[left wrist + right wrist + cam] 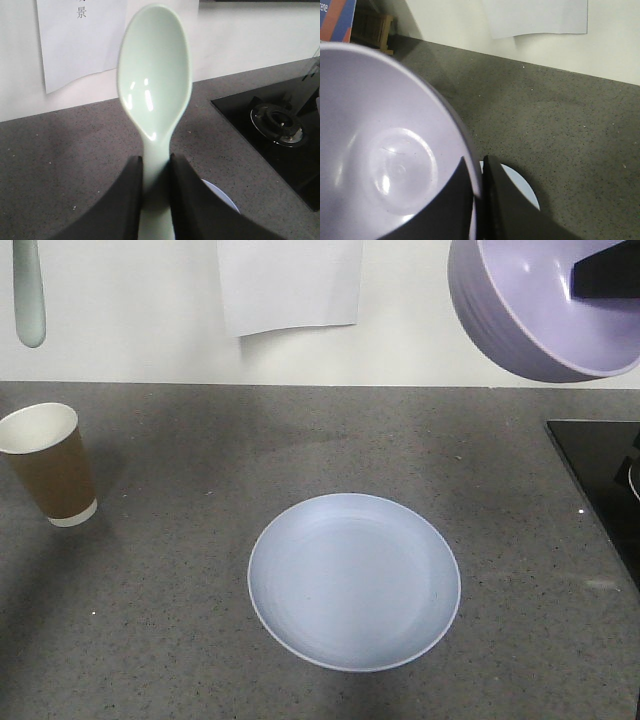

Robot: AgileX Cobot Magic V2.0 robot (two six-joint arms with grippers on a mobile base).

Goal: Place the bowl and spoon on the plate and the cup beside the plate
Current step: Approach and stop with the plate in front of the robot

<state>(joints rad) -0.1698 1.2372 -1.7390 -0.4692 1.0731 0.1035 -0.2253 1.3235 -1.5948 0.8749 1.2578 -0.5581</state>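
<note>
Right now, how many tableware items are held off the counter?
2: the spoon clamped in the left gripper, and the bowl pinched by its rim in the right gripper. None appears hidden.

Soft even light, glints on spoon [155,75]

Counter [180,640]: dark grey, speckled. Plate [354,582] lies flat near centre. Cup [55,475] stands far left, well apart from it. Black hob [610,470] at right edge.
</note>
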